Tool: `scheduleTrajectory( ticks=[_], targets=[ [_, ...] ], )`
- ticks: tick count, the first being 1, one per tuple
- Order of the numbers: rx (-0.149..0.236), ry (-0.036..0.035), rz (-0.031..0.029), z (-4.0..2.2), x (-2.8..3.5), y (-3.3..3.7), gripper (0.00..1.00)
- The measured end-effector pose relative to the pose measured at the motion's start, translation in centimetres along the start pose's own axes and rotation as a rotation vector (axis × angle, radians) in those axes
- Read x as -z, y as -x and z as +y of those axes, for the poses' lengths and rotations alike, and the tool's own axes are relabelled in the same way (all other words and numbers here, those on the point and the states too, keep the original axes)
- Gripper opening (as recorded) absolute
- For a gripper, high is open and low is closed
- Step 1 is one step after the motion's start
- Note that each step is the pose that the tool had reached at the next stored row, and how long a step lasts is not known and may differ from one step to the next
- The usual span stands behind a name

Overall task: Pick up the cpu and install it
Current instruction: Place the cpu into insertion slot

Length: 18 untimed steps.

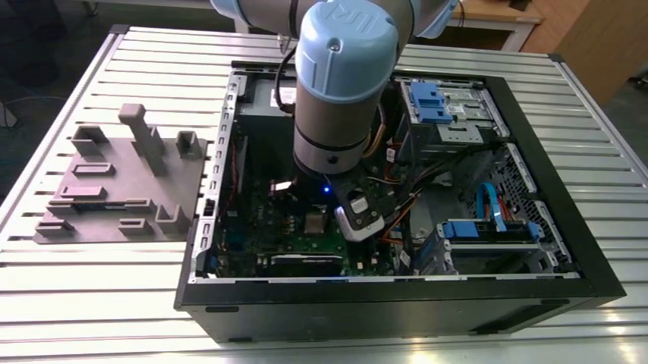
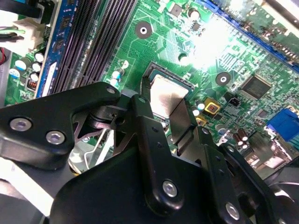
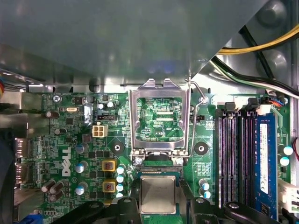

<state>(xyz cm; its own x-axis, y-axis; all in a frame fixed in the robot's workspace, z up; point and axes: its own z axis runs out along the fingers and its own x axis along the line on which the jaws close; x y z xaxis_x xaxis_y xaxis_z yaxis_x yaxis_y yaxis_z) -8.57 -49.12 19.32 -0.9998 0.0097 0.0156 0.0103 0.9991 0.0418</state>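
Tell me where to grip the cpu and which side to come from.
Best grip the cpu by two opposite edges, coming straight down from above. It lies flat and thin, top up, so only its edges offer purchase; the load plate is hinged open at one side, so pinch across the other two.

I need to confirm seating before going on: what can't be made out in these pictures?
Exterior view: the arm covers the middle of the board; what lies under it is hidden.
First wrist view: the gripper covers two opposite edges of the chip, so whether it sits flat in the socket is unclear.
Second wrist view: glare washes out the board beside the chip, and the gripper's black links cover one corner.
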Motion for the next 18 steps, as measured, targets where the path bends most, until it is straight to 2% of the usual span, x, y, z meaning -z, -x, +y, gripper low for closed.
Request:
scheduleTrajectory(
  ticks=[18],
  targets=[
    [0.0, -0.0002, -0.0007, -0.02, -0.31, 0.02, 0.42]
  ],
)
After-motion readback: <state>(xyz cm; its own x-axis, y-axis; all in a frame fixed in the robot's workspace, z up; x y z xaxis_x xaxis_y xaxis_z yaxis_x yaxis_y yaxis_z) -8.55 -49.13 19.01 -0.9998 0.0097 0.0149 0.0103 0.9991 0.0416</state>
